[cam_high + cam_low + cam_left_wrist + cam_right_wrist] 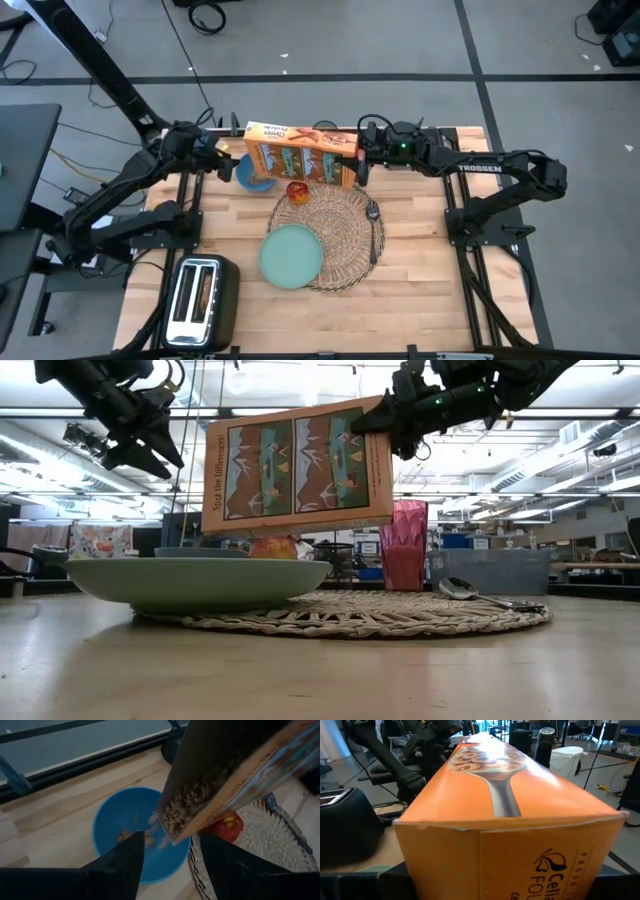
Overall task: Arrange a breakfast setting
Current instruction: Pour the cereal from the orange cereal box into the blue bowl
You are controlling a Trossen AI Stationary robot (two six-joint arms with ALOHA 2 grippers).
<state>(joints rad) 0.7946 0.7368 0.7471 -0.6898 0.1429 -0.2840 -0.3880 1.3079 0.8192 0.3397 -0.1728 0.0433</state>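
Observation:
My right gripper is shut on the orange cereal box, which lies about level in the air, its open end over the blue bowl. Cereal pieces fall from the box into the bowl. My left gripper is open and empty, above the bowl beside the box's open end. The red apple, teal plate and dark spoon lie on the wicker placemat. The red cup stands behind the mat in the low view. My right gripper holds the cereal box by its closed end, coming level from the table's right side. The box fills the wrist view and hides the fingers, so I cannot tell which faces they press. The box is lifted clear, its open end tipped slightly down.
A silver toaster stands at the table's near left corner. The bowl rests on bare wood just left of the mat's far edge. The arm frames flank the table's left and right sides.

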